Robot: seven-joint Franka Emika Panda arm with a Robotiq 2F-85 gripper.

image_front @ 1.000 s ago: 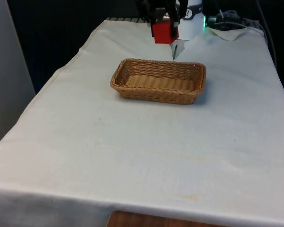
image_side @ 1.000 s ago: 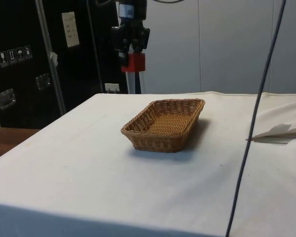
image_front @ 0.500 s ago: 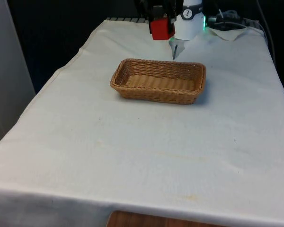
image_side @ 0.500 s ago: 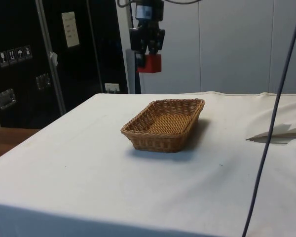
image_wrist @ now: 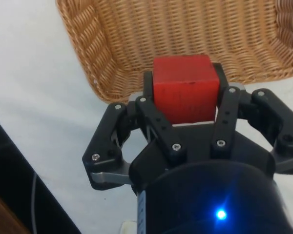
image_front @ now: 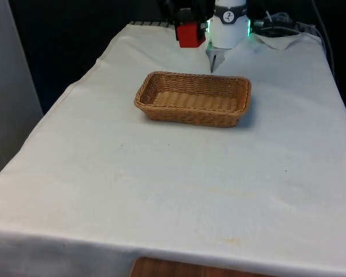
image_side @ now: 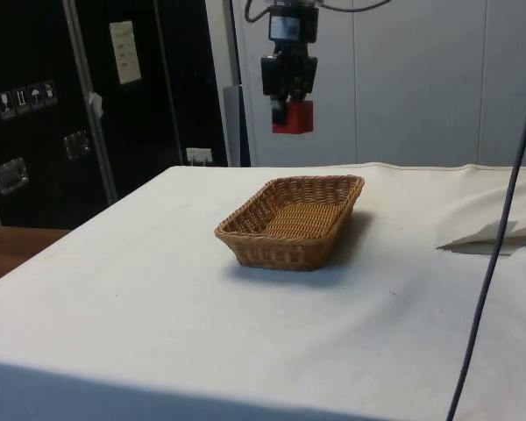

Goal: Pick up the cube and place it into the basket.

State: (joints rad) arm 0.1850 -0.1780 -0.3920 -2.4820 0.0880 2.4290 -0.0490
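A red cube hangs high in the air, clamped between the black fingers of my gripper. In the side view the red cube under the gripper sits well above the far end of the woven basket. The basket is oblong, tan wicker, and has nothing in it. In the wrist view the cube is squeezed between both fingers, over the basket's rim at one end.
The white cloth covers the whole table. The cloth is raised in a fold at the side view's right. A thin dark cable hangs across the side view near the camera.
The gripper with the cube has shifted towards the front view's left; in the side view it has travelled right, from beside the basket to above its far end.
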